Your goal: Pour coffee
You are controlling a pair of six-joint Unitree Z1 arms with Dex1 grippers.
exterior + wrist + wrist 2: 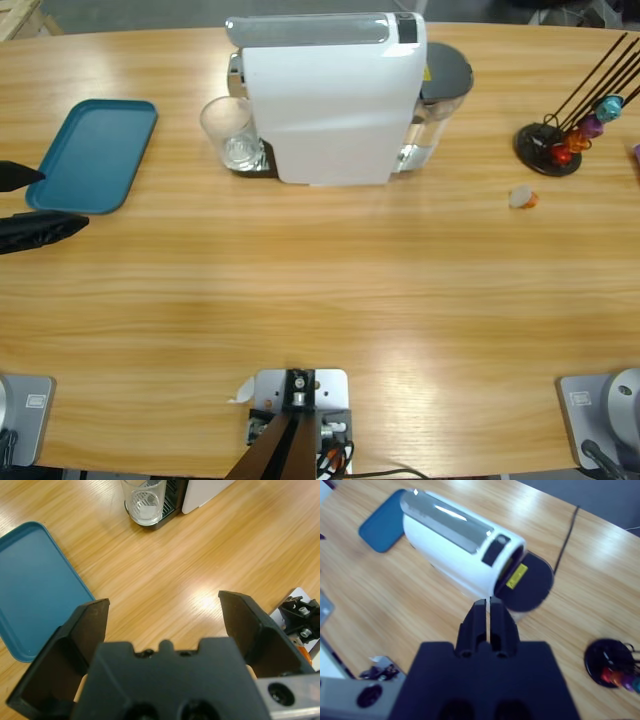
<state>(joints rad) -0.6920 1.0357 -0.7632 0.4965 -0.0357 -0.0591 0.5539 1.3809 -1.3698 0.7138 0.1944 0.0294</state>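
We see the coffee machine mid-table; clear glass touching its left side on the drip tray, no coffee visible in it. Left gripper wide open, empty, near teal tray. Right gripper closed, empty, pointing toward the machine.

- This looks like a robotics lab dressed up as a coffee corner: one long, pale wooden bench with rig hardware bolted at its near edge.
- A boxy white coffee machine stands on it with a small clear glass tumbler at its spout.
- A flat teal plastic tray and a black wire stand of coloured capsules sit at opposite ends.
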